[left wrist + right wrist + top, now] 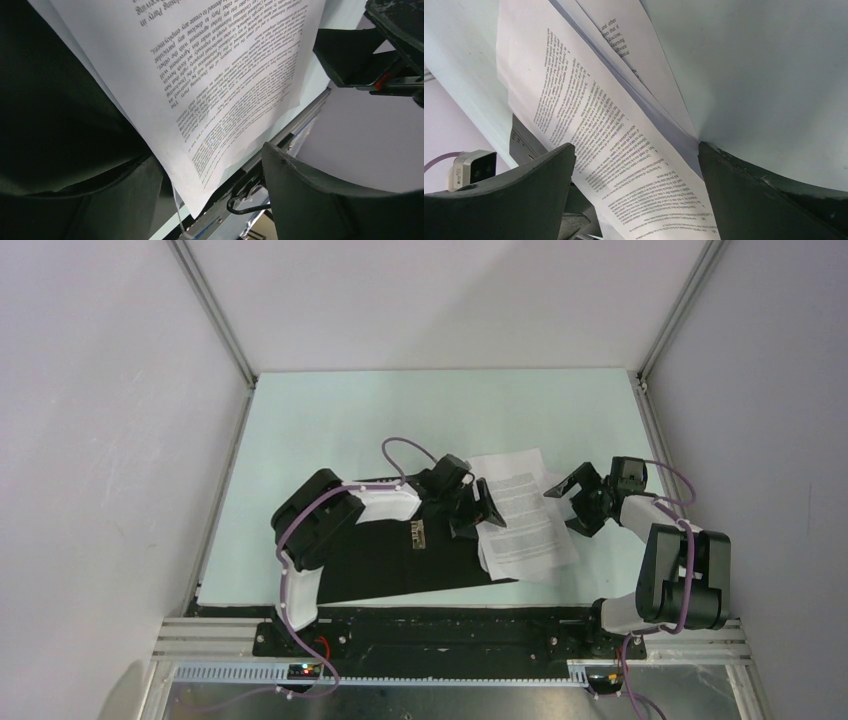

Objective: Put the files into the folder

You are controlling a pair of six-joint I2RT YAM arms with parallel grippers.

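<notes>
Right of centre in the overhead frame, the thin stack of white printed paper sheets [525, 525] lies slightly fanned on the pale green table [330, 430]. Its left edge overlaps the open flat folder's black inside [390, 560], near the metal clip [418, 533]. The left gripper [480, 523] hangs over that edge, jaws apart and clamping nothing. Whether it touches the sheets is unclear. The right gripper [568, 510] gapes wide at the stack's right edge, empty.

white files [525, 515] printed black, black folder [440, 565], mint table [330, 420]
</notes>
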